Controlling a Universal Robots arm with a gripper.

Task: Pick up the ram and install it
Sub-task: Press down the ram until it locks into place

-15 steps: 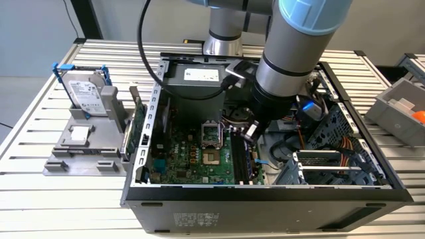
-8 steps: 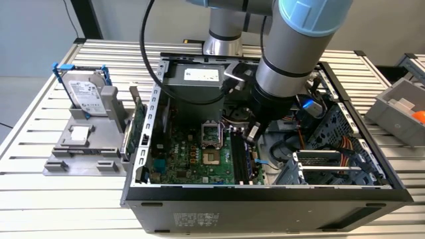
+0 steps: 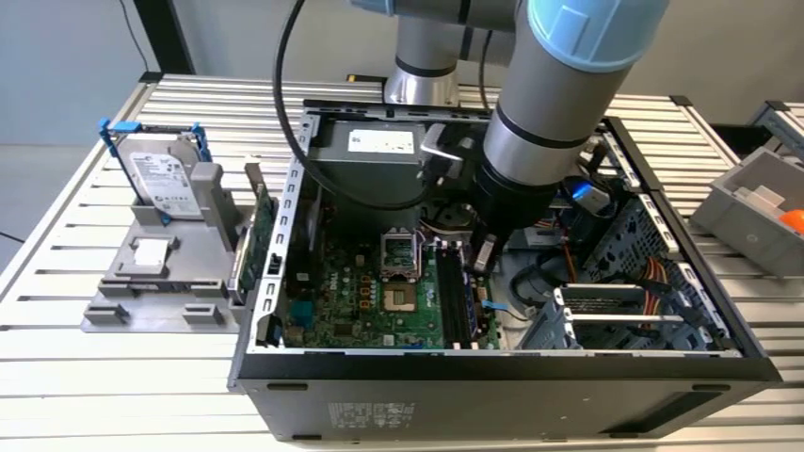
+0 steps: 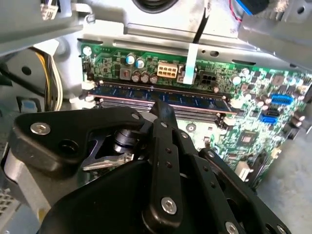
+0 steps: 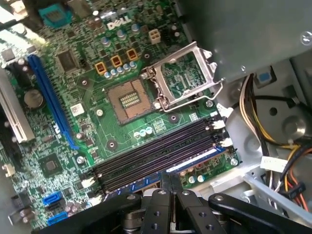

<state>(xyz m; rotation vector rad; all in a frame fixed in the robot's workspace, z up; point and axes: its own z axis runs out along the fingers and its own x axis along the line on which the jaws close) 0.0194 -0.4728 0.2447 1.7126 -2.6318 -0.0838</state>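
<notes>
Inside the open case [image 3: 503,363], seen from the exterior view, reaches the arm [image 3: 553,113] down over the motherboard [image 3: 364,297], with gripper [image 3: 481,256] just above the black slots [image 3: 458,306]. Beside the case, on the exterior view's left, stands a hard drive [image 3: 168,174] in a grey holder [image 3: 157,282].

From the second wrist view: gripper [image 4: 163,109] with fingers pressed together, tips touching the upper edge of the ram [image 4: 161,95], seated along its slot, not grasped.

From the first wrist view: fingers [image 5: 165,183] closed at the outermost slot, ram [image 5: 146,181] partly hidden below them; CPU socket [image 5: 129,100] open nearby.

Hard drive [image 3: 168,176] upright in grey stand [image 3: 157,282]; expansion card [image 3: 255,240] beside.
</notes>
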